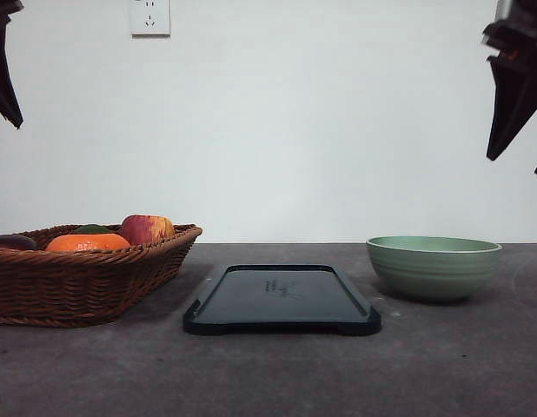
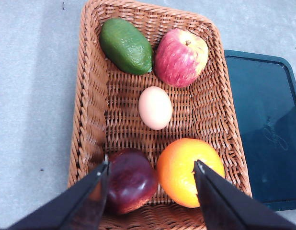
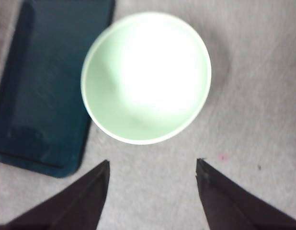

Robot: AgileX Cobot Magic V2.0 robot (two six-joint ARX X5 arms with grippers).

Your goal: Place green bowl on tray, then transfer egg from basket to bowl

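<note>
The green bowl (image 1: 434, 267) stands empty on the table to the right of the tray (image 1: 281, 298), apart from it. From above, the bowl (image 3: 145, 76) lies beside the tray (image 3: 47, 81). At the left sits the basket (image 1: 82, 274). Inside the basket (image 2: 93, 105) a pale pinkish-brown egg (image 2: 155, 107) rests in the middle among the fruit. My left gripper (image 2: 152, 165) hangs open high above the basket. High over the bowl, my right gripper (image 3: 153, 165) is open with nothing between its fingers. Both show as dark fingers at the top corners, left (image 1: 3, 82) and right (image 1: 514, 104).
Around the egg lie a green avocado (image 2: 126, 45), a red-yellow apple (image 2: 180, 56), an orange (image 2: 186, 171) and a dark purple fruit (image 2: 131, 181). A white wall with a socket (image 1: 149, 16) stands behind the grey table (image 1: 268, 373).
</note>
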